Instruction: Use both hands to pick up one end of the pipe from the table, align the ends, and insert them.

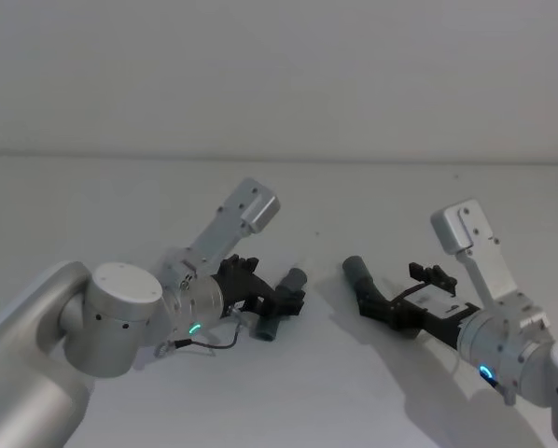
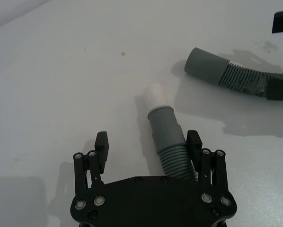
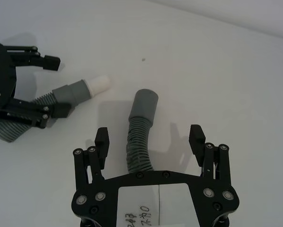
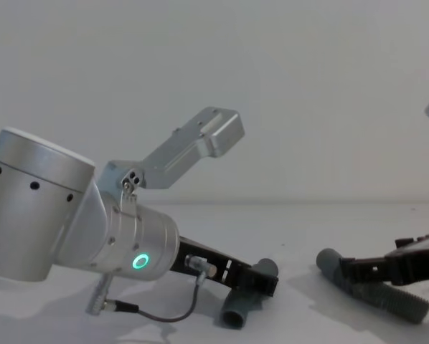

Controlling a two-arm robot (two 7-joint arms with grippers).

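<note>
Your left tool (image 2: pixel 147 139): fingers apart, straddling short piece (image 2: pixel 169 142) lengthwise; right tool (image 3: pixel 149 134): apart, straddling ribbed piece (image 3: pixel 137 146). Likely close both first; white tip (image 2: pixel 158 97), grey cuff (image 3: pixel 144 106) well apart, axes skewed.

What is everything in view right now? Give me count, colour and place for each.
white-tipped pipe piece: 1, dark grey, on the table toward the robot's left
cuffed pipe piece: 1, dark grey and ribbed, on the table toward the right, apart from the other piece
table: 1, white, under everything
wall: 1, pale grey, behind the table
cable: 1, black, looped at the left wrist
left arm: 1, silver-grey, low left
right arm: 1, silver-grey, low right
left pincer: 1, black, open, astride the white-tipped pipe piece
right pincer: 1, black, open, astride the cuffed pipe piece
</note>
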